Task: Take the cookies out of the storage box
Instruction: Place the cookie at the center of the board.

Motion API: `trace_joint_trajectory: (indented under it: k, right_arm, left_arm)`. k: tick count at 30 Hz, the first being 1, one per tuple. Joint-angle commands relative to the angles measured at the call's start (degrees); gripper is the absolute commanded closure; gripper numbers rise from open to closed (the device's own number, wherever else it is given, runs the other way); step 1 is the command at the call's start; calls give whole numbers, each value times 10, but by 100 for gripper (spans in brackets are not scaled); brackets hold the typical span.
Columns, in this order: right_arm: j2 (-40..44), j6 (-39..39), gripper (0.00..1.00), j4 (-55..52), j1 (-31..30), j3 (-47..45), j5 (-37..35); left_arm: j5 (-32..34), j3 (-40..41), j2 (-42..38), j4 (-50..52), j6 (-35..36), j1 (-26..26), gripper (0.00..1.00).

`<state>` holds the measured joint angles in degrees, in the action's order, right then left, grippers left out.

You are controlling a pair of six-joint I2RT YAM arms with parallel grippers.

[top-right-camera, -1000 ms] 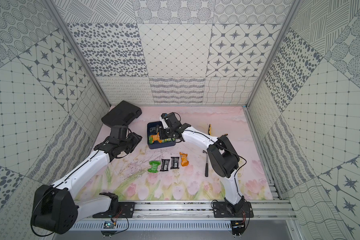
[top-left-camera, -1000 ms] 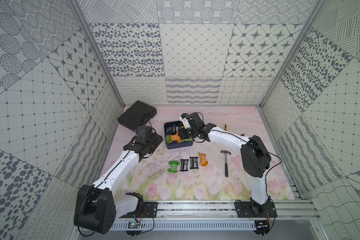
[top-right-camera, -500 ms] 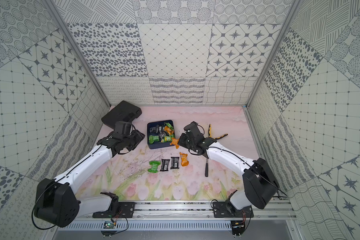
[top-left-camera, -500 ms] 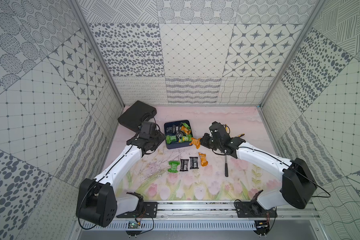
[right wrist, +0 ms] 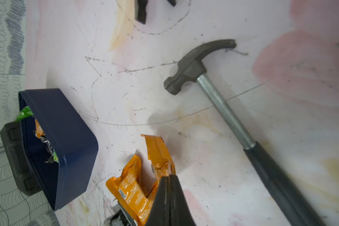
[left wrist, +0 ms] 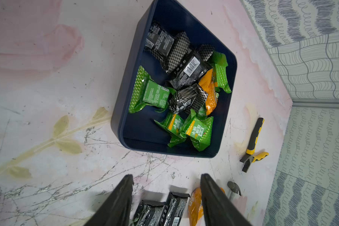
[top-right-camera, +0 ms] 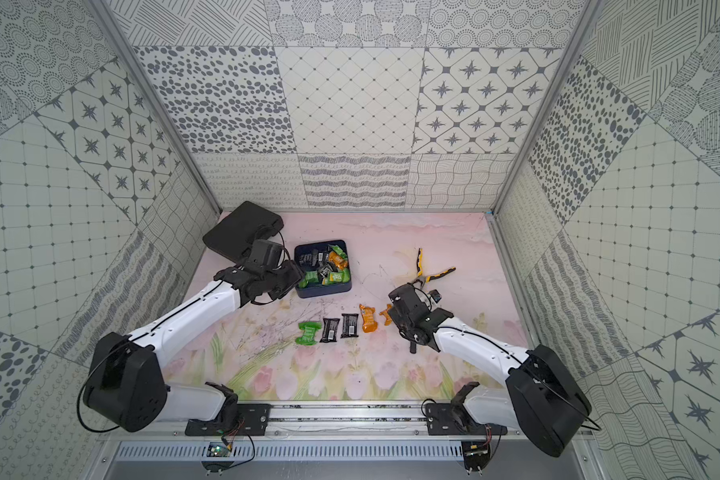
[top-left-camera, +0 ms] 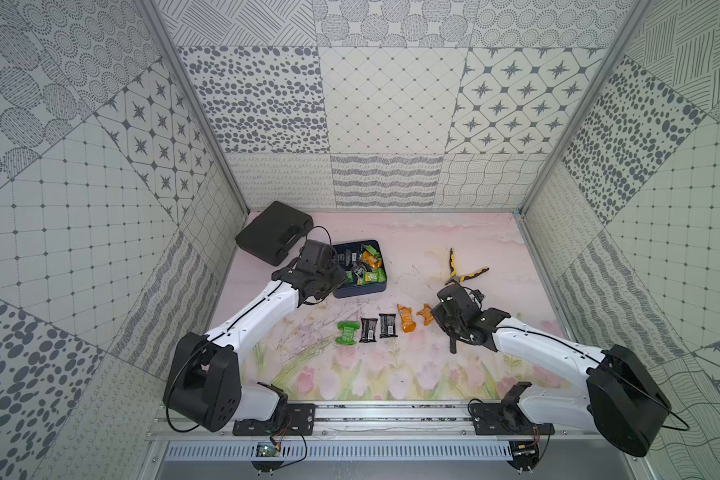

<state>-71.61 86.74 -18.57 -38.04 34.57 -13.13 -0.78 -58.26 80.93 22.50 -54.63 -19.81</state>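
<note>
Pink floral tabletop [top-left-camera: 412, 237] in both top views: shallow navy blue square tin storage box [top-left-camera: 360, 289] holds many crinkly green, orange, black cookie packets [top-left-camera: 371, 275]; 4 lie outside in a row [top-left-camera: 368, 330]. Left wrist: left gripper [left wrist: 166, 176] parted, empty, near box. Right wrist: right gripper [right wrist: 169, 177] pinches 1 orange packet [right wrist: 133, 187]; advise lowering it flat beside the row before releasing
</note>
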Motion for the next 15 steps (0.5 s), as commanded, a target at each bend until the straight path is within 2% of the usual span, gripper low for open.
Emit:
trace_joint_trajectory:
  k: [1,2,5,10,12,15]
  right_arm:
    - [0,54,100,27,0,-14,-21]
    - [-2,55,100,26,-1,-16,-18]
    - [-4,54,75,-4,0,-11,-10]
    - [16,33,63,-66,0,19,-33]
    - [20,7,60,-93,2,42,-43]
    - [16,-52,48,-116,6,84,-51]
  left_arm:
    - [-1,-15,17,9,11,-9,42]
    - [-1,-19,21,11,11,-11,41]
    - [-1,-30,34,18,12,-17,41]
    - [1,-67,69,44,31,-31,41]
    - [3,-90,89,63,43,-38,41]
    - [4,-127,122,92,63,-42,41]
